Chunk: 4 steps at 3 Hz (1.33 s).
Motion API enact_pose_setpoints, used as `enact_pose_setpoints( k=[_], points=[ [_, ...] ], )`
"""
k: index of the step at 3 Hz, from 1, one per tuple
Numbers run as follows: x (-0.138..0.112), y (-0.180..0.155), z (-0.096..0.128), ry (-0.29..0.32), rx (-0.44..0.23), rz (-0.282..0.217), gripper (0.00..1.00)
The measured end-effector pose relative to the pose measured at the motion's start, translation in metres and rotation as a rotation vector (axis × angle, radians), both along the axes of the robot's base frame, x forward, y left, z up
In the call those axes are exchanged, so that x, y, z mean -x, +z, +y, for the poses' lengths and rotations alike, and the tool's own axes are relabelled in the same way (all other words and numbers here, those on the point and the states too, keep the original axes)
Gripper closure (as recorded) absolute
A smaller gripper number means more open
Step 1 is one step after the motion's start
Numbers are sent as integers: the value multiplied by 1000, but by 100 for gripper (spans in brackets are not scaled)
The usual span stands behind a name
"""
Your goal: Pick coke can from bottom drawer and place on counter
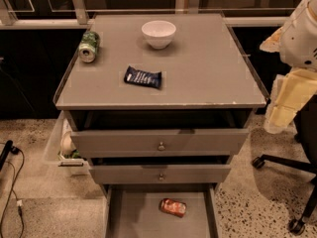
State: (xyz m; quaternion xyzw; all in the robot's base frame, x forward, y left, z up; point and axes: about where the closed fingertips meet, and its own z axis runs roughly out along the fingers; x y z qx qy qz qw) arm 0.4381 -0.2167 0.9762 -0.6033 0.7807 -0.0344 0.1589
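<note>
The coke can (173, 207) lies on its side in the bottom drawer (133, 217), which is pulled out at the foot of the cabinet; the can is right of the drawer's middle. The counter (198, 73) is the grey top of the cabinet. My arm (302, 33) comes in at the right edge, white above and pale yellow below. My gripper (285, 105) hangs beside the counter's right front corner, well above and to the right of the can, and touches nothing.
On the counter are a white bowl (158, 33) at the back, a green can (89, 46) lying at the back left, and a dark blue snack packet (142, 77) near the middle. Two knobbed drawers stand slightly open. An office chair base (292, 172) is at the right, a plastic bin (62, 145) at the left.
</note>
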Motion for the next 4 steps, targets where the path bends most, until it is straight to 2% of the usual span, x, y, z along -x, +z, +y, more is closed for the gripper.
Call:
enact_pose_setpoints(
  k=[1, 2, 3, 4],
  points=[
    [0, 2, -1, -5, 6, -16, 0],
    [10, -25, -5, -2, -10, 7, 0],
    [32, -81, -7, 13, -37, 52, 0],
    [59, -166, -8, 73, -45, 69, 0]
  ],
)
